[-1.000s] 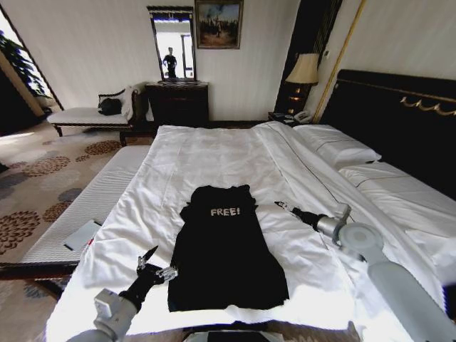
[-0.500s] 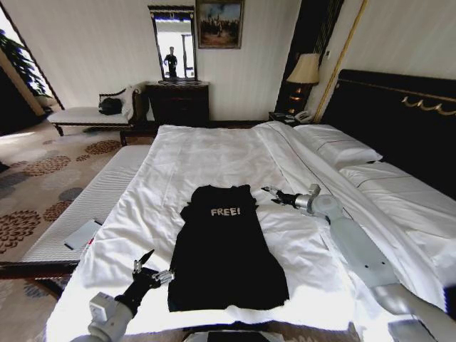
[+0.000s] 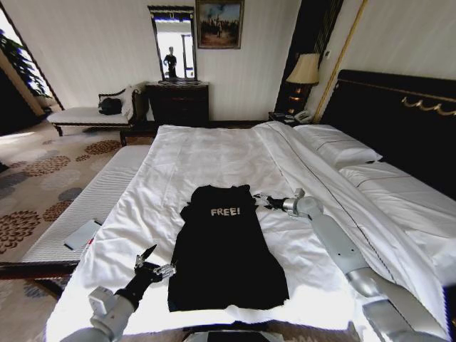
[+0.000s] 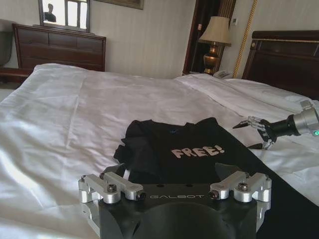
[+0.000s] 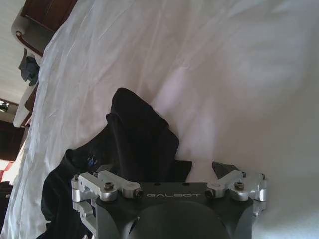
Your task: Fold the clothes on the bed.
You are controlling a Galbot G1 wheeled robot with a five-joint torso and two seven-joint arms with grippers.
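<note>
The clothes, one black T-shirt (image 3: 224, 249) with white "FREE!" lettering, lie flat with the sleeves tucked in on the white duvet of the bed (image 3: 214, 153). My left gripper (image 3: 154, 261) is open just off the middle of the shirt's left edge, low over the duvet. My right gripper (image 3: 261, 200) is open beside the shirt's far right shoulder. In the left wrist view the shirt (image 4: 199, 154) lies ahead and the right gripper (image 4: 251, 135) hovers open at its far edge. The right wrist view looks down on the folded shoulder of the shirt (image 5: 137, 132).
White pillows (image 3: 342, 149) and a dark headboard (image 3: 399, 121) lie to the right. A pale padded bench (image 3: 92, 203) runs along the bed's left side with a flat grey item (image 3: 82, 234) on it. A dresser (image 3: 178, 103) and lamp (image 3: 303, 71) stand at the far wall.
My right gripper has moved left across the duvet, from well right of the shirt to its far right shoulder. The left gripper has barely shifted.
</note>
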